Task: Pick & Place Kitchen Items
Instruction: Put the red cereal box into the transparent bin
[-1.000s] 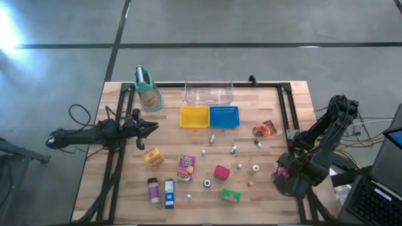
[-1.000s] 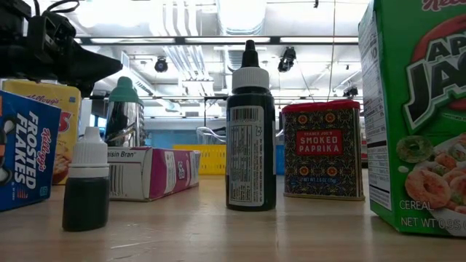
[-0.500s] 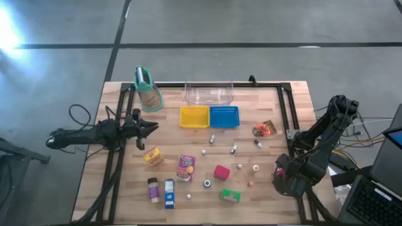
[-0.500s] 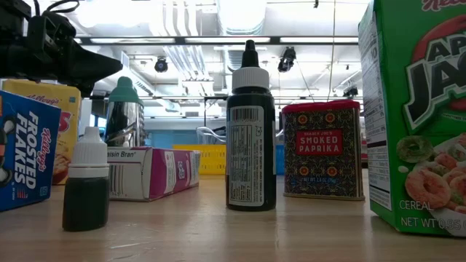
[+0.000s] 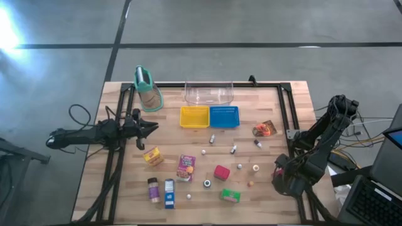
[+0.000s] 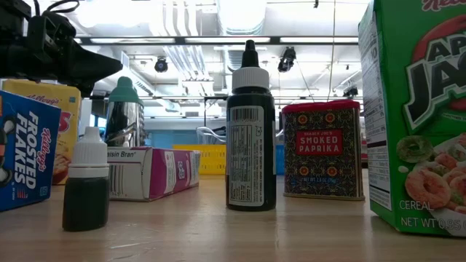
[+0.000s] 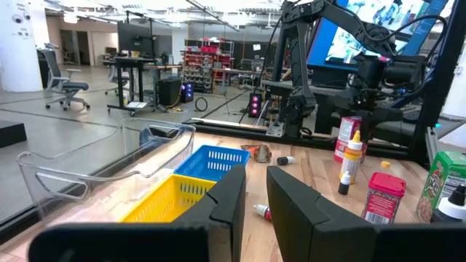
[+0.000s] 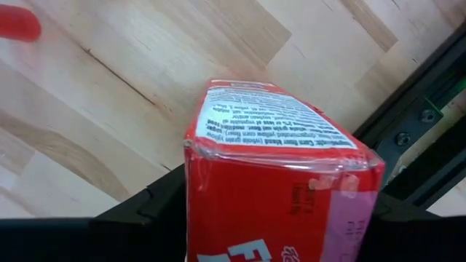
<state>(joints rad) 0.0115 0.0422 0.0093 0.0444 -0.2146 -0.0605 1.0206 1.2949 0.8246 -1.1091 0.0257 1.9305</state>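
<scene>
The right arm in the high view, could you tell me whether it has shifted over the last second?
Not sideways: the right gripper has stayed beside the table's dark frame rail, with a red carton between its fingers.

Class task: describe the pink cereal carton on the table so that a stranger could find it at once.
Start at the yellow tray by the table's far edge. Come toward the near edge to the pink carton, lying flat. The yellow carton beside it is smaller; the blue carton stands nearer the front.
</scene>
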